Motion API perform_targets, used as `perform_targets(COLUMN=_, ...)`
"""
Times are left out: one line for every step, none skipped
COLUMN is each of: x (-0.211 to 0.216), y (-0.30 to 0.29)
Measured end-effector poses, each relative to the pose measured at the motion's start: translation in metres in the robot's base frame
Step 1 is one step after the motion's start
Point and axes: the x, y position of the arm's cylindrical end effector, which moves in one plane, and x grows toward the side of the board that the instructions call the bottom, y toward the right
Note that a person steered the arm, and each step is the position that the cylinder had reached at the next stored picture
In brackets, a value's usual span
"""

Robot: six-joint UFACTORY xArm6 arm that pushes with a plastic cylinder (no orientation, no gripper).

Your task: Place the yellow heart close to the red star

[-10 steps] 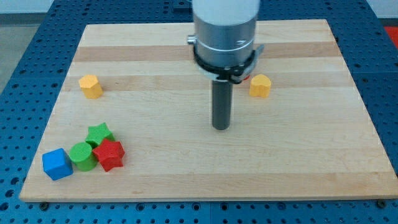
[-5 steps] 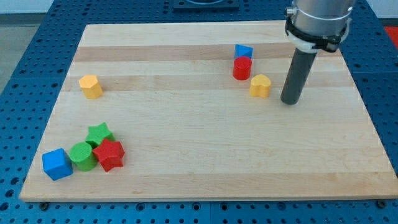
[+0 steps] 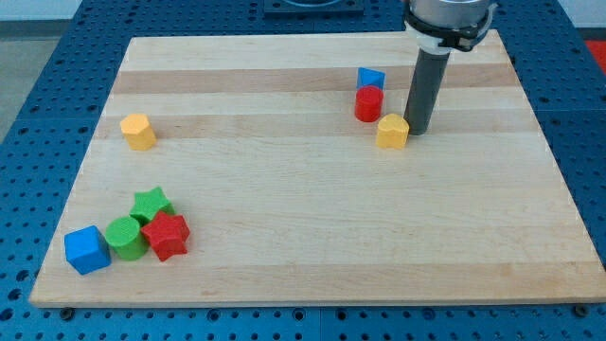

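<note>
The yellow heart [image 3: 393, 132] lies on the wooden board [image 3: 312, 246] at the view's upper right. My tip [image 3: 419, 129] stands right against the heart's right side. The red star [image 3: 168, 235] lies far off at the view's lower left, in a cluster with other blocks.
A green star [image 3: 151, 204], a green cylinder [image 3: 124, 237] and a blue cube [image 3: 86, 249] crowd the red star. A red cylinder [image 3: 368, 103] and a blue triangular block [image 3: 370, 78] sit just above the heart. Another yellow block [image 3: 138, 131] lies at the left.
My tip swung from the board's middle to the heart's right, then moved left up against it. The heart has shifted slightly to the left.
</note>
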Motion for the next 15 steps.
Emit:
perform_targets(x=0.000, y=-0.009)
perform_targets(x=0.000, y=-0.022)
perform_targets(x=0.000, y=-0.041)
perform_targets(x=0.000, y=-0.058)
perform_targets(x=0.003, y=-0.072)
perform_targets(x=0.010, y=-0.083)
perform_targets(x=0.019, y=-0.089)
perform_targets(x=0.028, y=-0.089)
perform_targets(x=0.038, y=-0.092)
perform_targets(x=0.048, y=-0.103)
perform_targets(x=0.062, y=-0.113)
perform_targets(x=0.079, y=-0.125)
perform_targets(x=0.094, y=-0.138)
perform_targets(x=0.102, y=-0.154)
perform_targets(x=0.113, y=-0.169)
